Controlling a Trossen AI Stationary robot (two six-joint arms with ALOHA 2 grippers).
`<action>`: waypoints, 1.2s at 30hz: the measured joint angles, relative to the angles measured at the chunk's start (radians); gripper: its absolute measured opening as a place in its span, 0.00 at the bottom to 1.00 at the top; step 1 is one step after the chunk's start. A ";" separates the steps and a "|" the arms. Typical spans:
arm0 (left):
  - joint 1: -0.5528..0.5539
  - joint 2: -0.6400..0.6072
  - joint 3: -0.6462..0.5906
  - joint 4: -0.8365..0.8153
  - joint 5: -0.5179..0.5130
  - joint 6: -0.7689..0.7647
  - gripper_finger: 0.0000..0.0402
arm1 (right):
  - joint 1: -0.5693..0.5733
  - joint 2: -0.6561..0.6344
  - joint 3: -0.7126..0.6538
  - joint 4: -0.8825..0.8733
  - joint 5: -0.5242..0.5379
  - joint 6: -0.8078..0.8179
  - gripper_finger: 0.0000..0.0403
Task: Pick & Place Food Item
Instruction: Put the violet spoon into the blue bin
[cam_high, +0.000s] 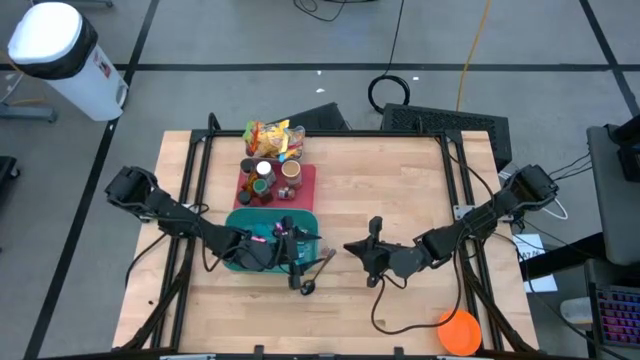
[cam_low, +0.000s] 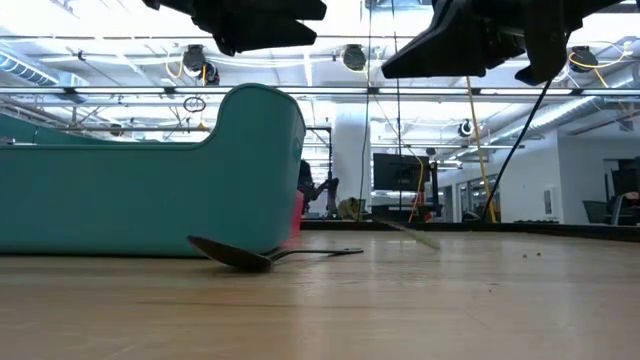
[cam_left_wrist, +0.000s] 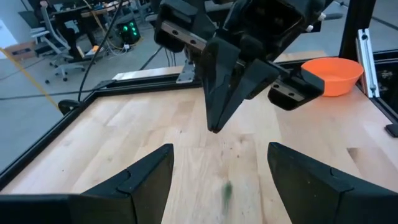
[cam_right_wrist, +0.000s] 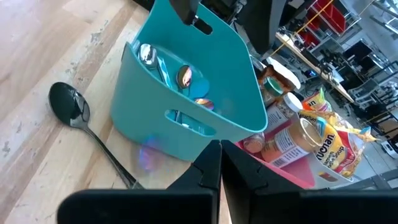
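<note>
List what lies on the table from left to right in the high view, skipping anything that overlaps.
teal bin → black spoon → orange bowl

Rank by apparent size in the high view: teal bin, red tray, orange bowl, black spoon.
1. Teal bin, partly covered by the left arm.
2. Red tray, close to the bin; jars hide much of it, so this order is unsure.
3. Orange bowl.
4. Black spoon, thinnest.
</note>
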 joint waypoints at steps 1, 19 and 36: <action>0.000 0.000 0.000 0.001 0.000 0.000 0.67 | 0.000 0.000 0.000 -0.002 0.000 0.001 0.00; -0.002 0.000 0.000 -0.003 0.039 -0.015 0.67 | -0.104 0.235 0.000 -0.003 -0.503 0.322 0.33; -0.002 0.000 0.000 -0.005 0.040 -0.033 0.67 | -0.204 0.357 0.003 -0.043 -0.667 0.339 0.08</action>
